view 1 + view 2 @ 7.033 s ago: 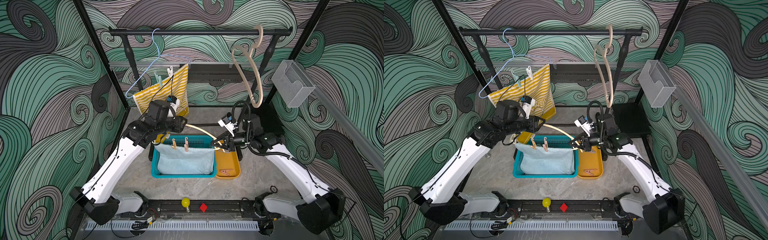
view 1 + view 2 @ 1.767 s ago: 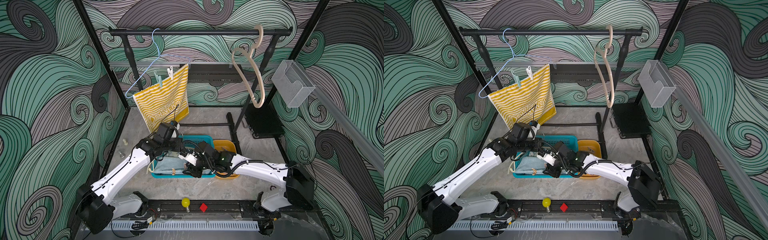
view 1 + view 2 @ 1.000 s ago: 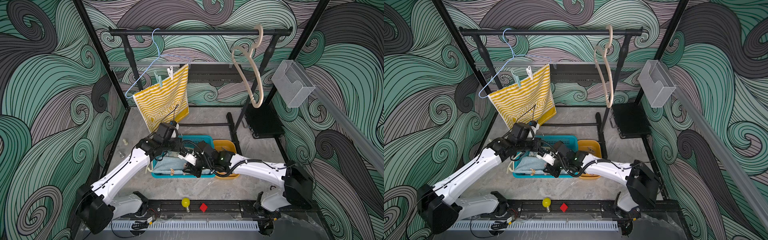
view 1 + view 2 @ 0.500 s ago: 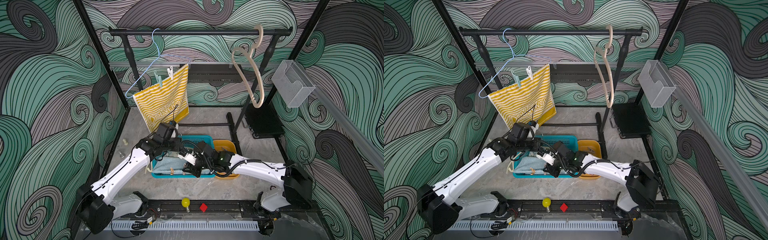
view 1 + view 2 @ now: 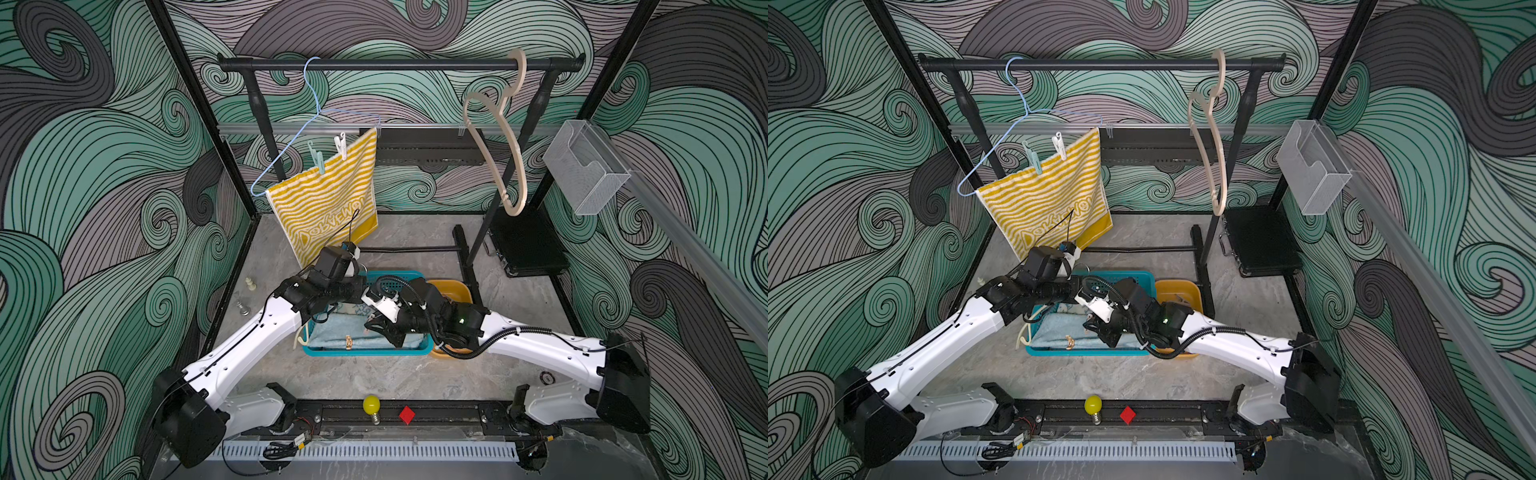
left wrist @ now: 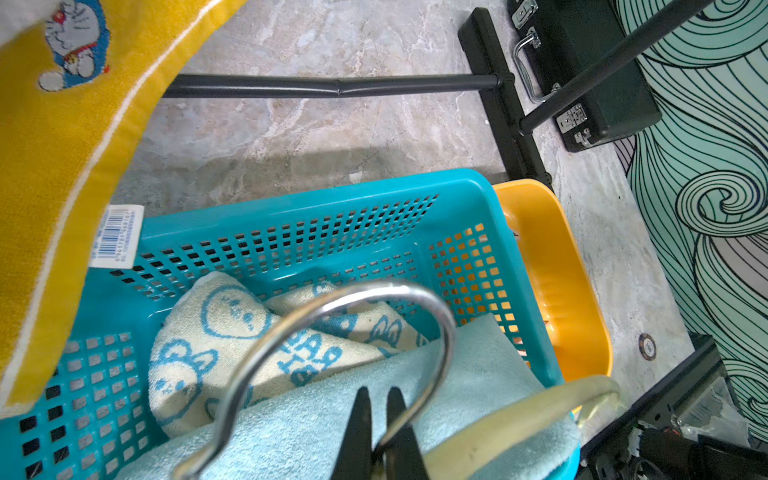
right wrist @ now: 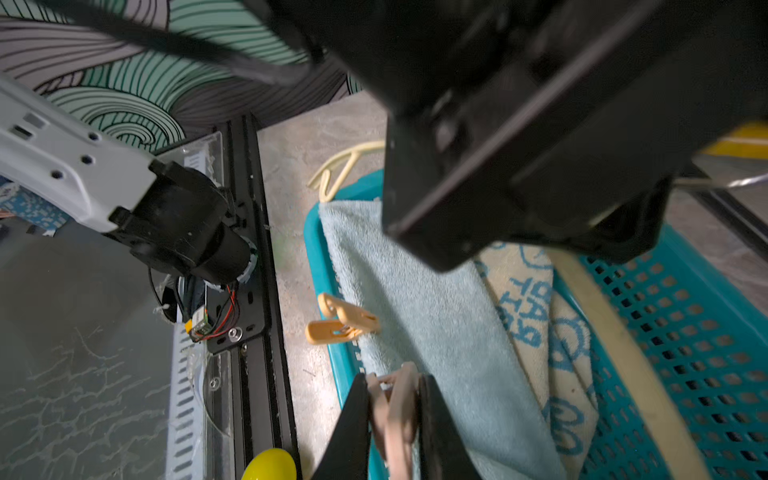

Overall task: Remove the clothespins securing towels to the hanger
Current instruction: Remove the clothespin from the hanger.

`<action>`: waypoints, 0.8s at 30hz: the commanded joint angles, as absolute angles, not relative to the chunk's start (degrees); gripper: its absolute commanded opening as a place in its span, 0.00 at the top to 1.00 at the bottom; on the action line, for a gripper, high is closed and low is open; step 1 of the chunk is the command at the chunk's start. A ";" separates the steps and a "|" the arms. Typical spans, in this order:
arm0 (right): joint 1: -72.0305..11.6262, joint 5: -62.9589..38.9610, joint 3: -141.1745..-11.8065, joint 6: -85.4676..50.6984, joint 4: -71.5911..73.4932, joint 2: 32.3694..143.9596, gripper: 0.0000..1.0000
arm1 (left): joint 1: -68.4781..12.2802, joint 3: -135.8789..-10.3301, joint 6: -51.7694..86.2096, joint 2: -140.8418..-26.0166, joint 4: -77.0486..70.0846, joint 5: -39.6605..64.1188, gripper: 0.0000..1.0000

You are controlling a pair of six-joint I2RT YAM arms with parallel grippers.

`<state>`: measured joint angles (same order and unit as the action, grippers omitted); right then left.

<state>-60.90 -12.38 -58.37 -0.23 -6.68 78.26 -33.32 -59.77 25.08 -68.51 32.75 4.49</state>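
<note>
Pink peg (image 7: 395, 409) lies lengthwise in the right gripper (image 7: 392, 380), pinched narrow, at the edge of the blue towel (image 7: 436, 324), orange peg (image 7: 343, 322) just ahead; left gripper (image 6: 379, 392) clamps the hook (image 6: 374, 287).

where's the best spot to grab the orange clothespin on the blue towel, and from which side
Pinch the two splayed tail legs of the orange clothespin, with the jaws across them so the squeeze opens it. The legs jut past the edge of the light-blue towel, over the teal basket rim, while its mouth bites the cloth. So come from outside the basket, probably from the front-rail side.
</note>
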 commanded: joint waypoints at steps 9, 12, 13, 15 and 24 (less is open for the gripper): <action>-61.12 -7.94 -56.22 -0.72 -4.89 73.92 1.00 | -33.71 -60.51 25.29 -67.81 32.30 3.64 1.00; -61.05 -5.76 -55.25 -1.18 -4.71 72.00 1.00 | -33.66 -60.47 25.31 -67.41 32.34 2.76 1.00; -61.08 -5.06 -54.80 -1.34 -4.65 71.25 1.00 | -33.67 -60.47 25.27 -67.21 32.34 2.57 1.00; -60.91 -3.36 -54.02 -1.61 -4.52 69.75 1.00 | -33.66 -60.47 25.40 -67.01 32.34 2.22 1.00; -56.42 3.67 -49.68 -6.37 -4.38 62.78 1.00 | -33.71 -60.63 25.75 -66.87 32.34 0.00 1.00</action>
